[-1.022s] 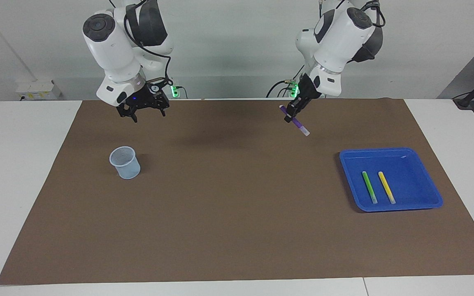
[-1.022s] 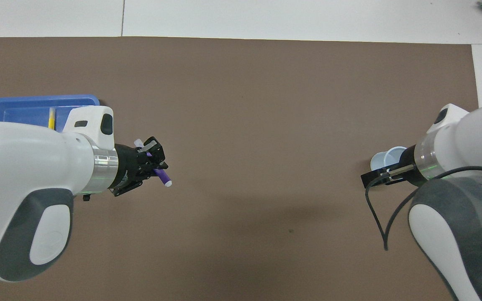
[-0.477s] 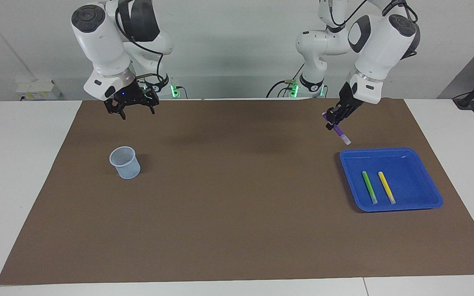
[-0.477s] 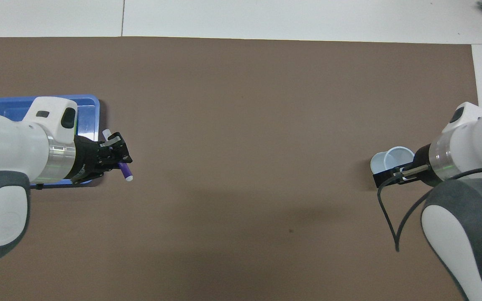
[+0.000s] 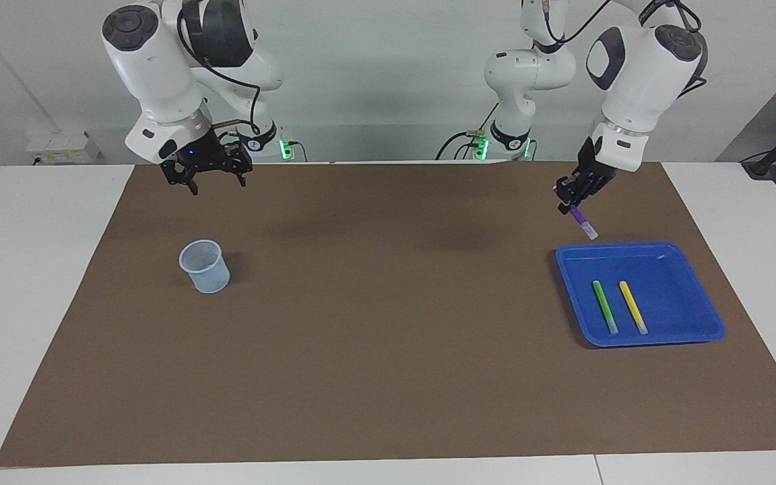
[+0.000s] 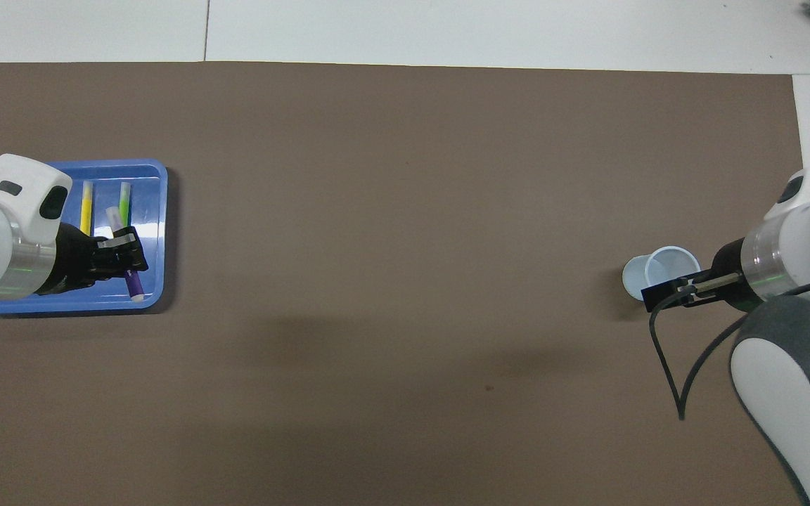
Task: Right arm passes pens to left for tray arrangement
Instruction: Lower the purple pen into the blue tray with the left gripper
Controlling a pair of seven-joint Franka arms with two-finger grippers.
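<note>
Left fingers (image 5: 574,196) clamp purple pen (image 5: 583,223) above tray (image 5: 688,316).

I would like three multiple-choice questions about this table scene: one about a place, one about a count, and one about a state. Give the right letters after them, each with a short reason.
1. What is the purple pen over?
A. the plastic cup
B. the blue tray
C. the white table

2. How many pens lie in the blue tray?
A. none
B. two
C. three

3. What is the state of the left tool?
A. open and empty
B. shut on the purple pen
C. shut on the plastic cup

Answers:
1. B: in the overhead view the pen hangs over the tray.
2. B: only the green pen and the yellow pen rest inside.
3. B: its fingers grip the pen, tilted in the air, while the right tool waits open, up in the air, and the plastic cup stands alone.
</note>
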